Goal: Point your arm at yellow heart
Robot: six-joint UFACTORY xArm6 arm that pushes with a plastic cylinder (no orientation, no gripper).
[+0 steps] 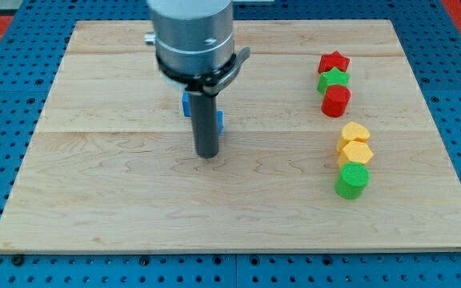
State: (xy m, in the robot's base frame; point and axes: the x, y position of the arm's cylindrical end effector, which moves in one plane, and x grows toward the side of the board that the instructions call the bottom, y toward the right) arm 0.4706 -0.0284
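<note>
The pale, smooth-grained wooden tabletop (118,192) lies on a blue perforated base (6,48) and fills most of the frame. Left of centre, the straight dark rod hangs from a glossy grey metal cylinder (192,36) at the top of the frame, and my tip (207,154) rests on bare wood; there is no pincer on this arm, so nothing is spread or pinching. Just behind the rod, a blue block (187,104) peeks out at either side, its shape mostly hidden. At the upper right stands a tight column: a red star block (334,62), a green star block (333,78) and a red cylinder block (336,101), touching one another. Below them sits the yellow heart block (356,131), well apart from my tip toward the frame's right, with a yellow hexagon block (355,152) against it and a green cylinder block (352,181) lowest.
</note>
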